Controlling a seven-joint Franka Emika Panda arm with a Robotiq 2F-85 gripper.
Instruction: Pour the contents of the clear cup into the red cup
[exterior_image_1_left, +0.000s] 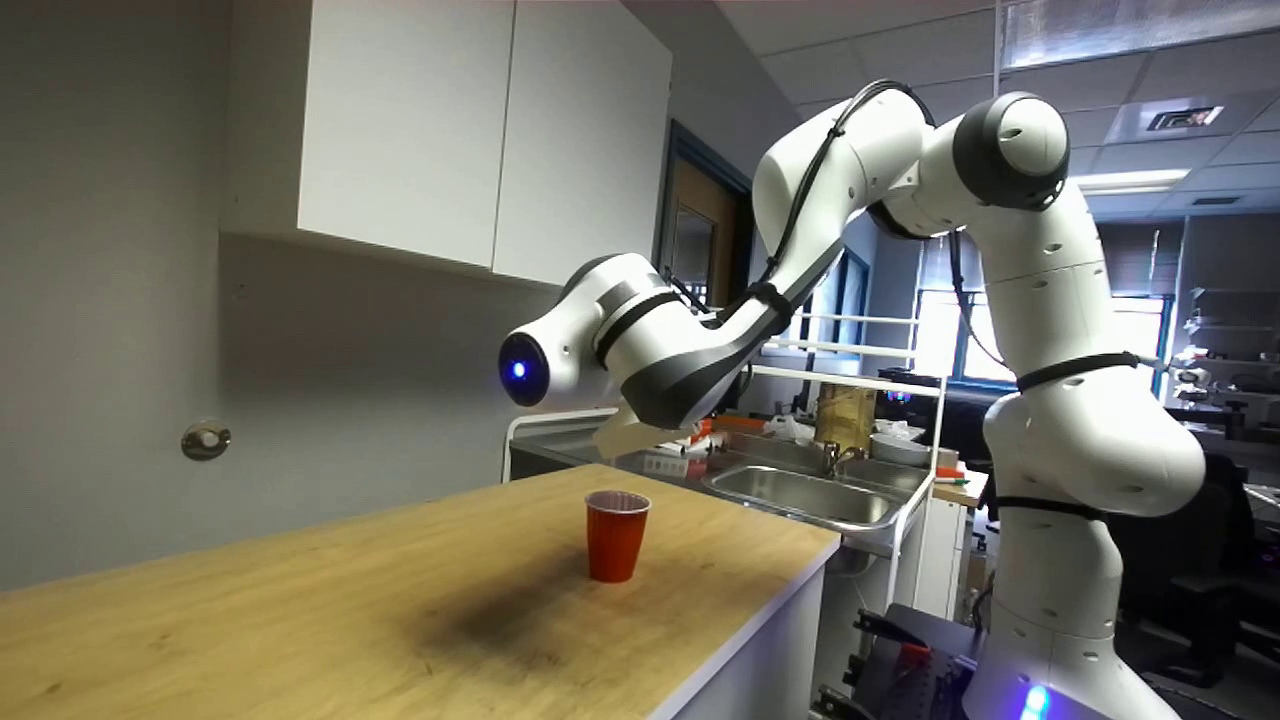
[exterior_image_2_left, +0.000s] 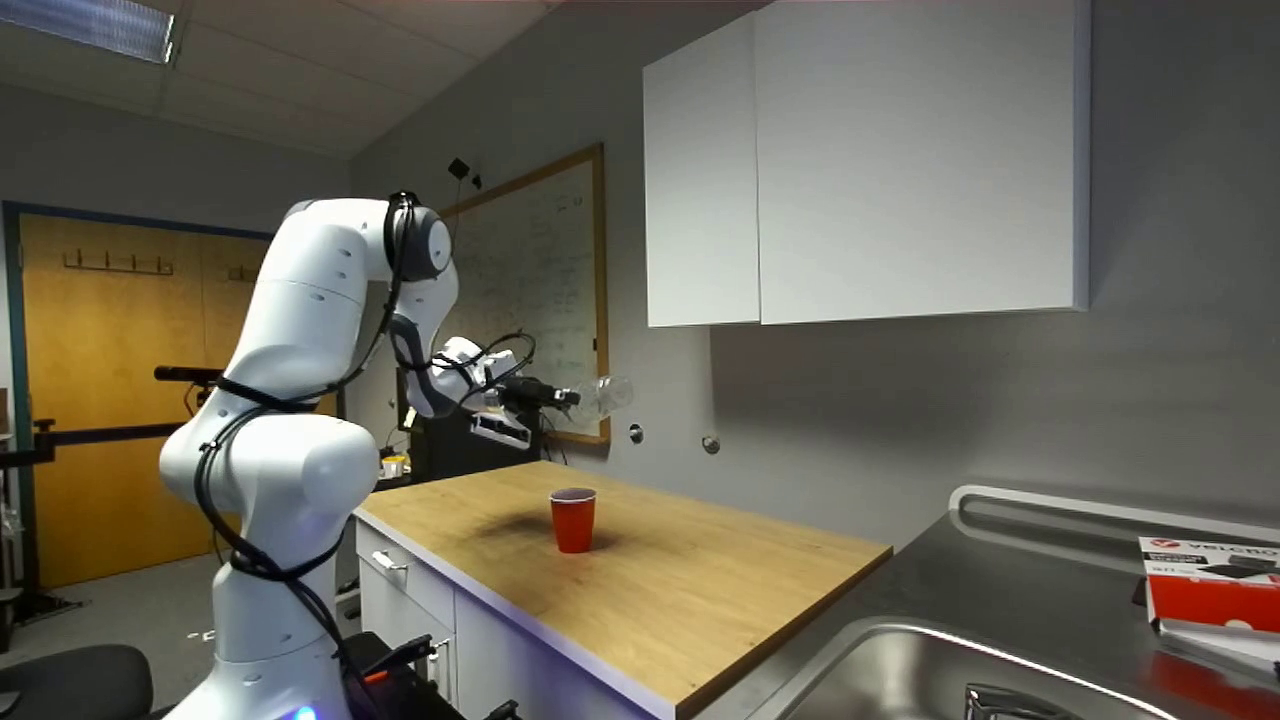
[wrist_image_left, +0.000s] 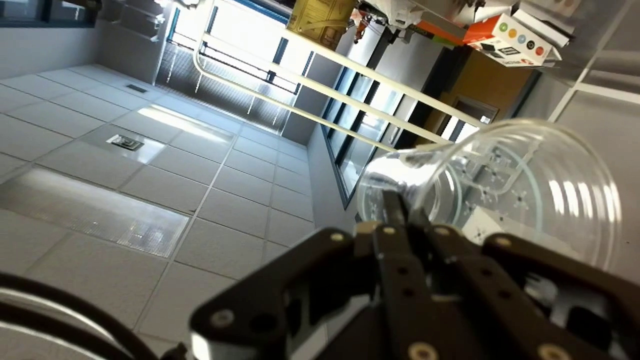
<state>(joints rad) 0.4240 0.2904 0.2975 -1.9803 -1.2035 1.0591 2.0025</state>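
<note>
Tool (wrist_image_left: 407, 212) holding clear cup (wrist_image_left: 565, 197), lettered box (exterior_image_2_left: 1212, 600)

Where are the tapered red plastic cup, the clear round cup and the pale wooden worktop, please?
Tapered red plastic cup (exterior_image_1_left: 615, 545), in an exterior view: its outer wall.
Clear round cup (wrist_image_left: 500, 195), in the wrist view: its transparent body.
Pale wooden worktop (exterior_image_2_left: 665, 595), in an exterior view: its top surface.

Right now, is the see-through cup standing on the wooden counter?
No, in an exterior view the clear cup is held up in the air by the gripper, apart from the wooden counter.
</note>
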